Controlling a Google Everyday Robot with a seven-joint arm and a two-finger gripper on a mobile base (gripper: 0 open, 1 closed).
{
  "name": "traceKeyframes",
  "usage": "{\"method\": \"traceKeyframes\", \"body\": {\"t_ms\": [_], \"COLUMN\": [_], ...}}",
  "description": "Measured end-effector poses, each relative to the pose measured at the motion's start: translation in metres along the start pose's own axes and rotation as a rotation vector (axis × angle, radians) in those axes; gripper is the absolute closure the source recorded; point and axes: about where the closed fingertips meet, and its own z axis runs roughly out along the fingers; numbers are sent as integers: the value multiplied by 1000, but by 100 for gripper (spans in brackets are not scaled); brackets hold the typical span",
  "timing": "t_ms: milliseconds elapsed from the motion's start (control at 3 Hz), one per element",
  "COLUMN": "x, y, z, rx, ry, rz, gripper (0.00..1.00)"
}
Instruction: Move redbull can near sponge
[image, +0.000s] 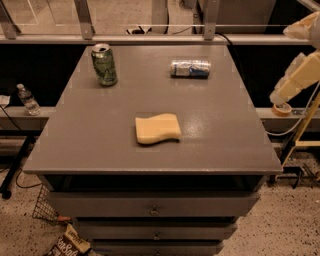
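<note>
The redbull can (190, 68) lies on its side on the grey table (100, 145), at the far right. The pale-yellow sponge (157, 128) lies flat near the table's middle, well in front of the can and a little to its left. My gripper (281, 96) is at the end of the cream arm, off the table's right edge and to the right of the can. It touches nothing.
A green can (104, 64) stands upright at the table's far left. Drawers (152, 207) sit under the table front. A tape roll (282, 109) lies on the ledge at the right, and a water bottle (27, 100) stands at the left. A rail (150, 37) runs behind the table.
</note>
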Motion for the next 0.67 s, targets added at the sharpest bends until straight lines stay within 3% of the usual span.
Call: {"method": "traceKeyframes", "body": {"t_ms": [333,667], "x": [-2,-2], "y": [-45,-43], "z": [18,18], "rx": [91,87], "ry": [-94,-92], "rz": [54,52], "gripper": [0,0]}}
